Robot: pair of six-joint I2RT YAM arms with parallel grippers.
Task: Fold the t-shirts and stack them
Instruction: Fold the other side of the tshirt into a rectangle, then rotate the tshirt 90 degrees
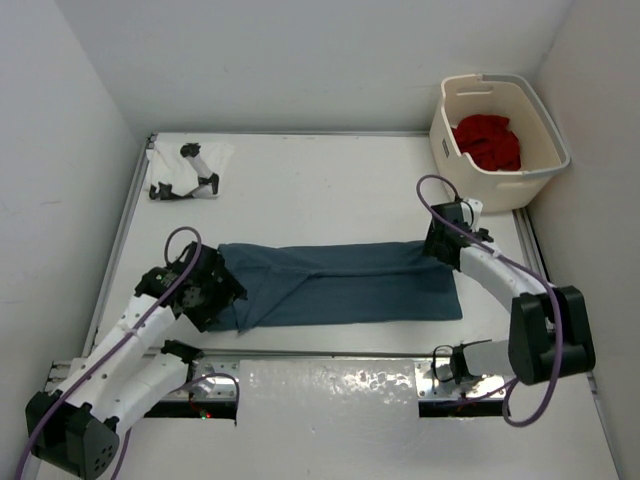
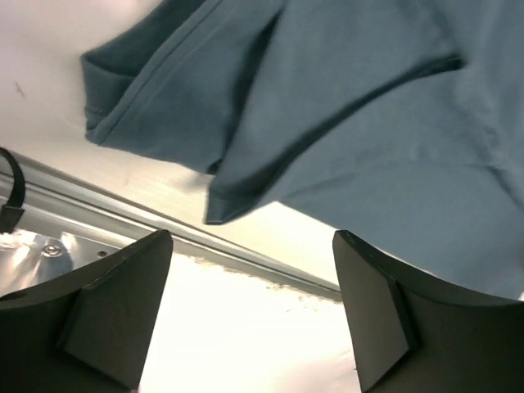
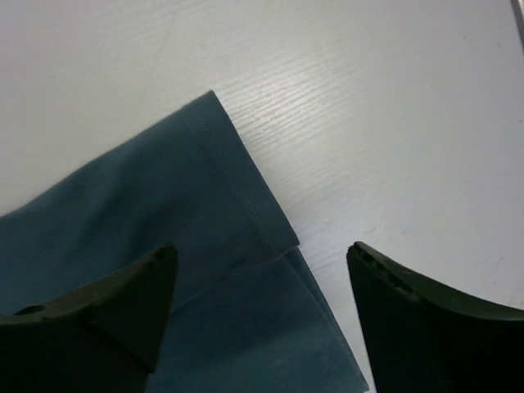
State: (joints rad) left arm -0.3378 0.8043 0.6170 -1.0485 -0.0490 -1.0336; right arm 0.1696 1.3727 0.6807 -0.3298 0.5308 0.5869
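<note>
Blue-grey t-shirt (image 1: 340,283) ends are masked overhead by left gripper (image 2: 252,239) and right gripper (image 3: 262,250), both spread wide, empty; red t-shirt (image 1: 488,142), at the table (image 1: 330,190) far-right corner, is shown only overhead.

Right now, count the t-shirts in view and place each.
3: blue-grey shirt spread across the middle; red shirt bunched in the basket, far right; white shirt at the far-left corner. More may hide under the red one.
</note>
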